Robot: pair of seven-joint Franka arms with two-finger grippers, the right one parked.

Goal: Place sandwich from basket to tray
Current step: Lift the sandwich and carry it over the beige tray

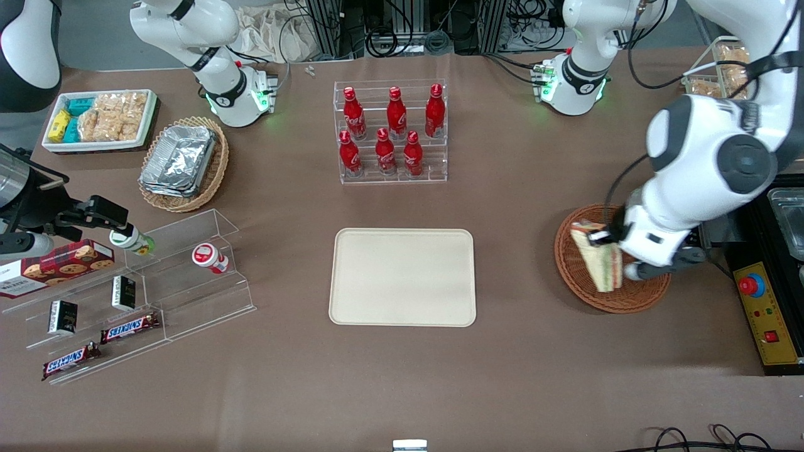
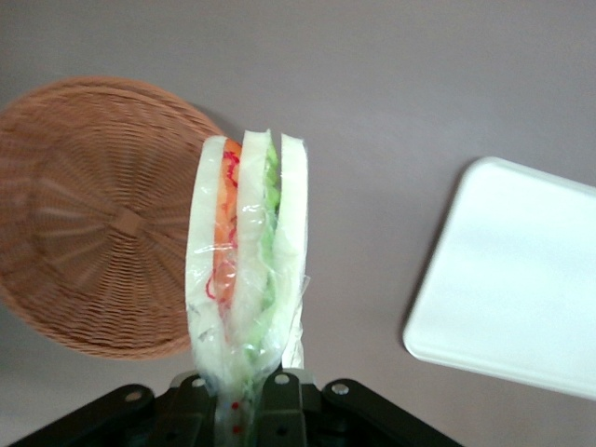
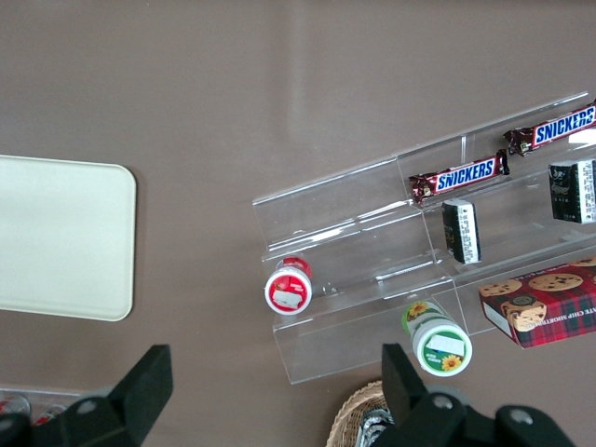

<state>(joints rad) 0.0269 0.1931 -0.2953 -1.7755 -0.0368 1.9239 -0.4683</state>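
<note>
While the gripper [image 1: 604, 242] pinches the sandwich [image 1: 600, 260] above the basket [image 1: 581, 279], it should hold tight, carry it level to the tray [image 1: 402, 276], and set it down softly.

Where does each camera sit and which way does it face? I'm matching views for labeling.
Front view: high up facing the robots, looking down on the table; shows both arms, with the gripper holding the sandwich above the basket.
Left wrist view: on the working arm, looking down past the sandwich at the basket and tray; its dark gripper base shows.
Right wrist view: on the parked arm, looking down at a clear shelf; dark finger tips show.
All three share the tray.
</note>
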